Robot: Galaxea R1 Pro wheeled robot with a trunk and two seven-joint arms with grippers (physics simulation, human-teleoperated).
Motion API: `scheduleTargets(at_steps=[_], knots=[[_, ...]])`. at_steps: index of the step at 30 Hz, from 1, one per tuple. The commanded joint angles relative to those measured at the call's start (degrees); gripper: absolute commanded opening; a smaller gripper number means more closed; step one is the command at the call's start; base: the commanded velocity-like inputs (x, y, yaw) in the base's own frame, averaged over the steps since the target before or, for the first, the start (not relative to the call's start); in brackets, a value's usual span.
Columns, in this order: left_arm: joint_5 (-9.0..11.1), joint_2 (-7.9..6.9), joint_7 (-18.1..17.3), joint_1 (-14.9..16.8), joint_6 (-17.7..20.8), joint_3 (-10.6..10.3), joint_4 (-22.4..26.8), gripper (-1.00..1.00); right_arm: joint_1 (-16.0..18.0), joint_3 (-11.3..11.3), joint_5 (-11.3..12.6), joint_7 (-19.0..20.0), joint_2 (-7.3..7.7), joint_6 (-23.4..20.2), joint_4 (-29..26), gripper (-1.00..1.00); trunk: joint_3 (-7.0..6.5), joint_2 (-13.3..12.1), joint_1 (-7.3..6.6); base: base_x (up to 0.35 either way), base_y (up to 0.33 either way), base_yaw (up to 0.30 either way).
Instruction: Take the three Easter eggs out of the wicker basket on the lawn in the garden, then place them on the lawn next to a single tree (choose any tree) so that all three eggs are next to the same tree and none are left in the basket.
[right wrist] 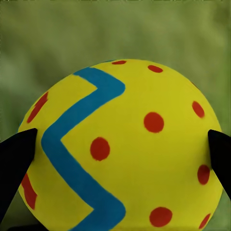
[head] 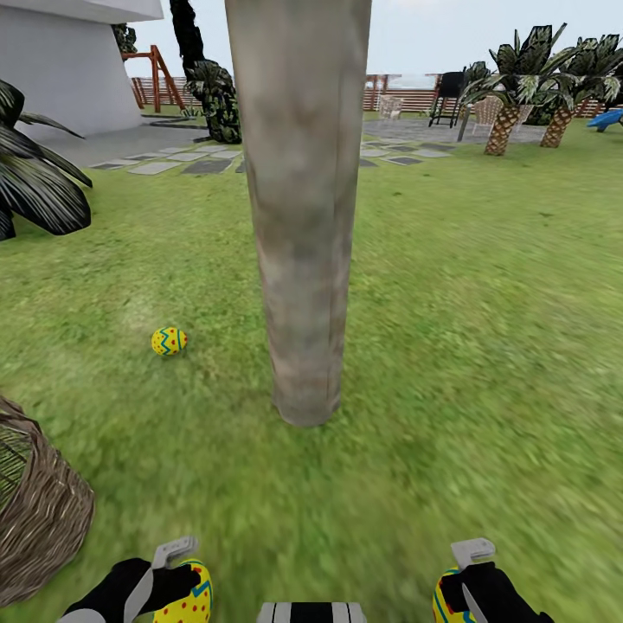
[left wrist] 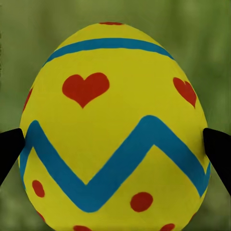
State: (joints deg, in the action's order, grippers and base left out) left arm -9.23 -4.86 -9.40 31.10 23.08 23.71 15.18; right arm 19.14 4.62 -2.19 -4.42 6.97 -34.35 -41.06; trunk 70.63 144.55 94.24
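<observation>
Left claw [head: 173, 575] at the head view's bottom edge grips a yellow egg [head: 189, 597]; right claw [head: 463, 580] at bottom right grips a second egg [head: 446, 599]. Third egg [head: 169, 341] lies on the lawn [head: 484, 346], just left of the tree [head: 298, 208] trunk base, well ahead of both claws. Wicker basket [head: 39, 510] sits at the left edge, near the left claw; only a sliver of its inside is visible. Left wrist view: left claw [left wrist: 115, 144] is closed on its egg [left wrist: 115, 125], dark fingertips [left wrist: 9, 149] touching both sides, blurred grass behind. Right wrist view: right claw [right wrist: 115, 154] clamps its egg [right wrist: 120, 149], fingertips [right wrist: 17, 163] pressed to either side, grass behind.
</observation>
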Motion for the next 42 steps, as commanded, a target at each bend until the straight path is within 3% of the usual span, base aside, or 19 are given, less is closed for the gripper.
scheduleTargets(at_steps=[1,10,11,12,28,42], knots=[[-0.61,0.03,-0.42,0.01,0.3,0.46,0.11,-1.0,0.02,0.3,-0.19,-0.15,0.06,-0.37,-0.08,-1.0,0.27,0.03,0.01,0.0,0.0,0.0],[-0.52,0.11,-0.43,0.01,0.23,0.46,0.11,-1.0,0.02,0.29,-0.18,-0.15,0.06,-0.37,-0.08,-1.0,0.49,0.04,0.04,0.0,0.0,0.0],[-0.48,0.11,-0.44,0.01,0.19,0.46,0.11,1.0,0.02,0.28,-0.18,-0.15,0.11,-0.34,-0.08,-1.0,0.49,0.04,0.04,0.0,0.0,0.0],[-0.45,0.11,-0.43,0.01,0.15,0.46,0.11,1.0,0.02,0.24,-0.15,-0.15,0.18,-0.3,-0.08,1.0,0.49,0.04,0.04,0.0,0.0,0.0],[-0.42,0.03,-0.45,0.01,-0.05,0.54,0.18,1.0,0.02,0.22,-0.18,-0.15,0.06,-0.33,-0.08,1.0,0.49,0.04,0.04,-0.019,0.0,0.0],[-0.43,0.03,-0.27,0.01,-0.24,0.54,0.2,1.0,0.02,0.22,-0.27,-0.24,-0.06,-0.28,-0.08,1.0,-2.61,-0.14,-0.32,-0.094,0.04,0.0]])
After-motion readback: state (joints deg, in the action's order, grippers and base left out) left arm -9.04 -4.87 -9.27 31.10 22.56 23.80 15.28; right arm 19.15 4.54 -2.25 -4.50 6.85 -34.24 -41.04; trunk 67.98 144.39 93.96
